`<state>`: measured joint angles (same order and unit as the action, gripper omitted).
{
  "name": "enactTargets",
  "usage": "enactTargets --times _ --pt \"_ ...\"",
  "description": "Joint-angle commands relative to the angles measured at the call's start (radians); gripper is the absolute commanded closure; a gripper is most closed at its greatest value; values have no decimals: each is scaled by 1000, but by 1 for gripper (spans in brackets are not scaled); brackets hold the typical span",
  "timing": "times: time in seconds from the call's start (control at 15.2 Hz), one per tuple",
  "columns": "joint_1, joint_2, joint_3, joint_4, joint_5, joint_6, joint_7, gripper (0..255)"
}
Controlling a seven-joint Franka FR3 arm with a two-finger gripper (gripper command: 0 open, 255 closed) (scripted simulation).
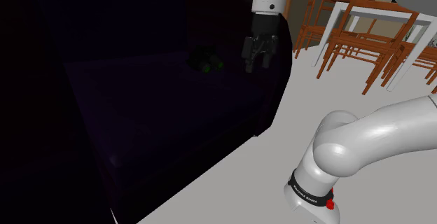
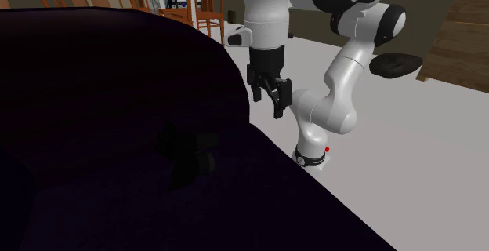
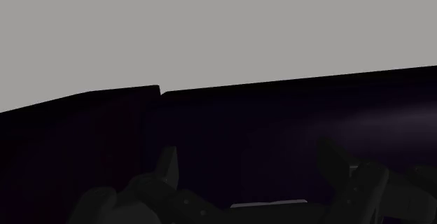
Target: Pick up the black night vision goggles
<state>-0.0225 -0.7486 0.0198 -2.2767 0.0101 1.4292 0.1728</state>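
Note:
The black night vision goggles (image 1: 206, 60) lie on the seat of a very dark purple sofa (image 1: 175, 110), close to its backrest; green lenses glint in the shoulder view. In the second exterior view the goggles (image 2: 188, 154) are a black shape on the dim seat. My gripper (image 1: 255, 63) hangs open above the sofa's outer edge, to the shoulder view's right of the goggles and clear of them. It (image 2: 270, 100) points downward with nothing between its fingers. In the wrist view the fingers (image 3: 168, 166) stand apart over the dark cushion (image 3: 280, 117).
Wooden chairs (image 1: 350, 44) around a white table (image 1: 378, 12) stand on the grey floor beyond the sofa. The sofa's tall backrest (image 2: 117, 77) rises behind the goggles. The arm's base (image 1: 315, 194) sits on open floor (image 1: 266, 166) beside the sofa.

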Motion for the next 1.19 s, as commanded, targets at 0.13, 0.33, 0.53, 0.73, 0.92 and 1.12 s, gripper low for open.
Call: enactTargets --times 0.13,0.33,0.53,0.73,0.92,1.12 --pt "5 44 -6 11 -15 70 -29 0" --pt "11 113 -14 36 -35 171 -70 0" --pt "18 186 -21 70 -51 265 -109 0" --pt "25 261 -27 115 -64 352 -146 0" --pt "27 276 -29 97 -67 399 -153 0" --pt "26 274 -29 55 -68 439 -152 0"
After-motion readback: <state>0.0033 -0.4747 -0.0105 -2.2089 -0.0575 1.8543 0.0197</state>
